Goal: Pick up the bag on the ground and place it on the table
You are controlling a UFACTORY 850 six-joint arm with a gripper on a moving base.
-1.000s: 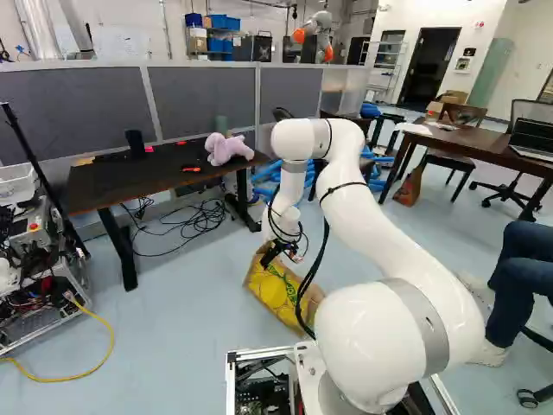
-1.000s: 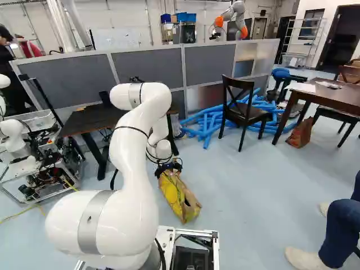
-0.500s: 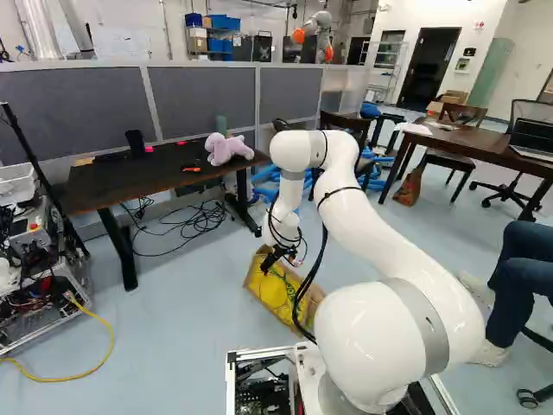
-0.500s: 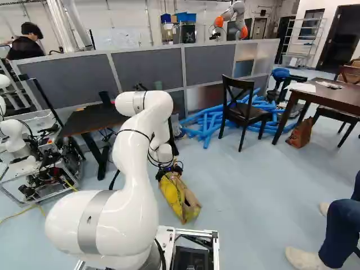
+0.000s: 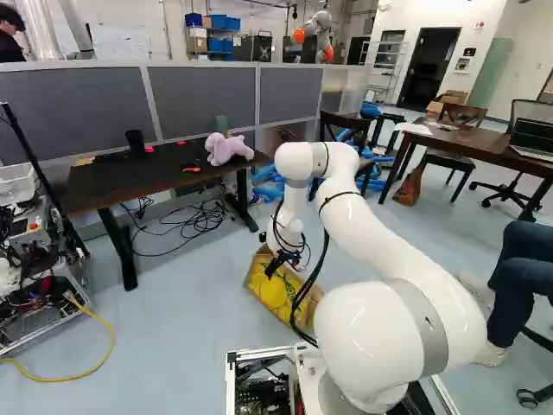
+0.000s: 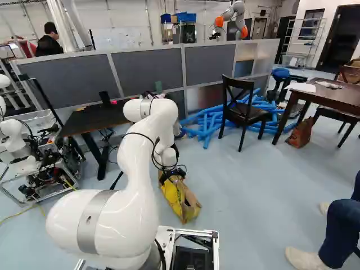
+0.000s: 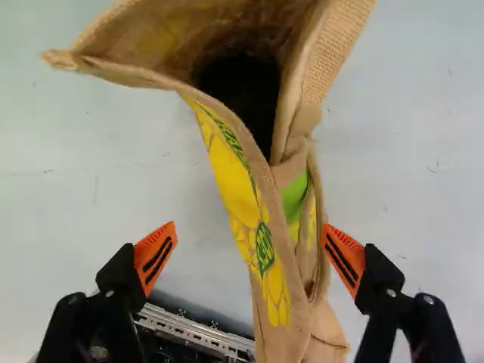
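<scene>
The gripper (image 5: 275,264) is low over the bag (image 5: 275,296) in the left base view. In the wrist view the gripper (image 7: 248,249) stands open, its orange pads wide apart. Between them runs the narrow rim of the tan and yellow bag (image 7: 295,318), which nears or touches one pad (image 7: 344,255); the other pad (image 7: 155,255) has bare floor beside it. The bag's dark mouth gapes ahead of the fingers. A dark table (image 5: 130,186) stands farther off, bearing a purple plush toy (image 5: 226,149).
Cables (image 5: 194,225) lie under the dark table. A chair (image 6: 241,109) and blue tubes (image 6: 214,121) are beyond the bag. A person's legs (image 5: 514,285) are at the right. Another robot (image 6: 14,138) stands at the left of the right base view.
The arm's wrist and gripper have shifted a little lower and to the right over the bag. The bag and base stay in place.
</scene>
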